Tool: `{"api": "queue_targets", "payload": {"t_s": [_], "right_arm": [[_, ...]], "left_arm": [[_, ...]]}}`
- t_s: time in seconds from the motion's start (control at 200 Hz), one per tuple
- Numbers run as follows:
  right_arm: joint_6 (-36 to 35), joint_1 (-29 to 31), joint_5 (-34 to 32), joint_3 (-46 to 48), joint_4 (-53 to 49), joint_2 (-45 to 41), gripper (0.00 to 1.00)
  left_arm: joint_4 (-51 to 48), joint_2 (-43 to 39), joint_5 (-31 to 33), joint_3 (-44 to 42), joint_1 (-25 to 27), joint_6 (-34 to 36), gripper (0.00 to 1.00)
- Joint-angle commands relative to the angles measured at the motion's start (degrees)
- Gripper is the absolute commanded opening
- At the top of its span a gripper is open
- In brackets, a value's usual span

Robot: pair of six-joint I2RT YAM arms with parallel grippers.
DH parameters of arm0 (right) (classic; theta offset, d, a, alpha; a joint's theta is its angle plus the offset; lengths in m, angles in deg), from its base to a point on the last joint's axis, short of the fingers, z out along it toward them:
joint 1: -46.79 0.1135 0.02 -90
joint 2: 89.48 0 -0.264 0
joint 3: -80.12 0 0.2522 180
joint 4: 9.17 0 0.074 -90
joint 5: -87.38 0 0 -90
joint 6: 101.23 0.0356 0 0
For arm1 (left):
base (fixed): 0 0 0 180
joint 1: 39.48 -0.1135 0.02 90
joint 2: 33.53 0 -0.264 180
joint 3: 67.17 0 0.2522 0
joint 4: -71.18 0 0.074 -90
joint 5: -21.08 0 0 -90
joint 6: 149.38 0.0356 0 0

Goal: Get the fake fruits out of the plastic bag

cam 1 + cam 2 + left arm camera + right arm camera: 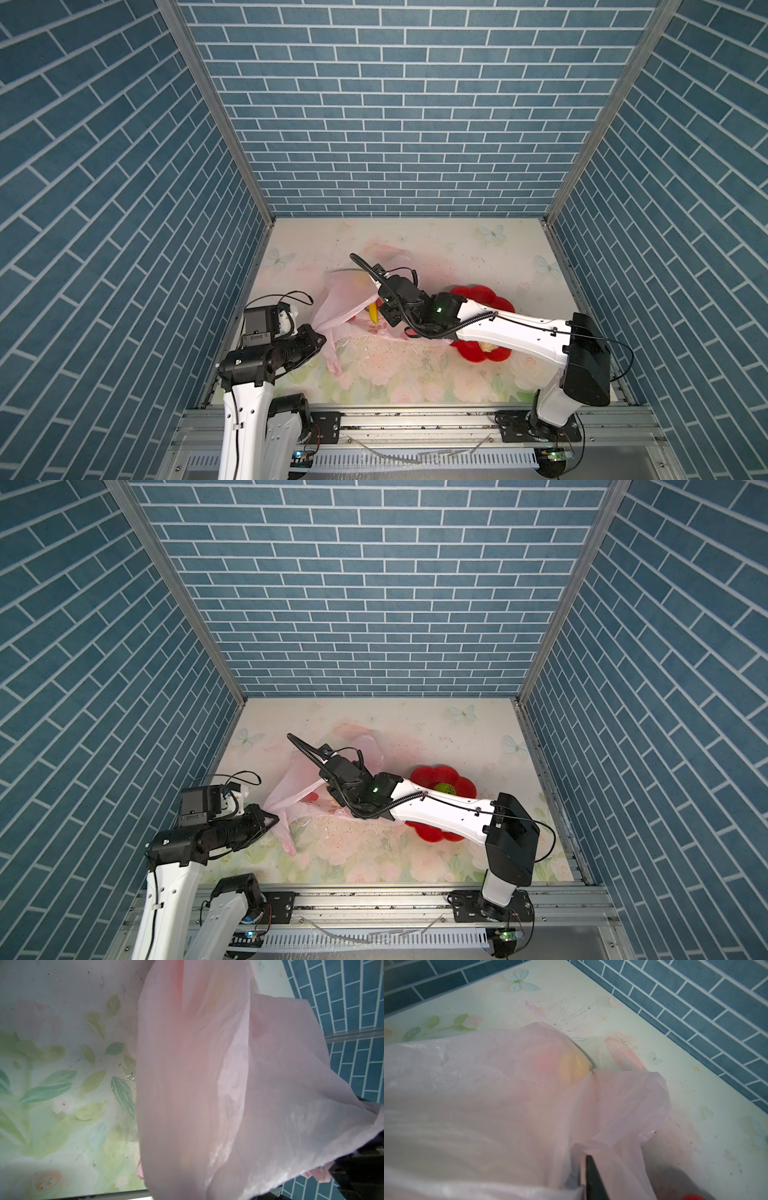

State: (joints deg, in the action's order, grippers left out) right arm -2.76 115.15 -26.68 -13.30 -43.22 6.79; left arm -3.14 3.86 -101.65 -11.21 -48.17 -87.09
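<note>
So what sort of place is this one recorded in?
Probably a staged robot test booth rather than a real room: blue brick-print walls close in three sides, a floral-print tabletop forms the floor, and an aluminium rail runs along the front.

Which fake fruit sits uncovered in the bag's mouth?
The yellow toy banana, bare in the opening of the pink plastic bag. The green bumpy ball and cream ball lie on the red flower-shaped plate; a yellow-orange fruit shows only through film.
</note>
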Motion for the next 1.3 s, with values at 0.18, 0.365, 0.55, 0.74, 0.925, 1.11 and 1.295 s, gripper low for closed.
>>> {"api": "queue_targets", "payload": {"t_s": [0.18, 0.365, 0.55, 0.74, 0.925, 1.11, 1.295], "right_arm": [[5.48, 0.35, 4.84, -4.02, -15.64, -12.3, 0.58], [11.9, 3.86, 6.59, -4.08, -20.1, -17.65, 0.39], [17.36, 8.86, 6.19, -2.13, -14.18, -13.85, 0.14], [23.42, 9.96, 2.3, 3.22, -0.75, -5.84, 0.04], [23.97, 9.73, -2.62, 3.95, 7.87, 0.86, 0.02], [24.29, 7.23, -2.43, 2.88, 12.48, 6.53, 0.01], [24.45, 3.84, 9.71, 3.12, 18.96, 11.56, 0.03]], "left_arm": [[-5.59, 0.07, -1.92, 4.68, 0.27, -0.37, 0.05], [-4.5, -0.47, -3.47, 4.02, 1.69, -4.0, 0.01], [-2.73, -0.5, -5.06, 1.98, 2.75, -5.9, 0.01], [-0.57, -3.02, -5.83, 0.04, 3.93, -8.27, 0.01], [1.55, -3.15, -7.08, 0.23, 3.94, -10.38, 0.01], [2.44, -2.68, -7.87, 1.11, 4.71, -11.1, 0.01], [4.9, -3.66, -8.83, -0.95, 4.73, -12.46, 0.02]]}}
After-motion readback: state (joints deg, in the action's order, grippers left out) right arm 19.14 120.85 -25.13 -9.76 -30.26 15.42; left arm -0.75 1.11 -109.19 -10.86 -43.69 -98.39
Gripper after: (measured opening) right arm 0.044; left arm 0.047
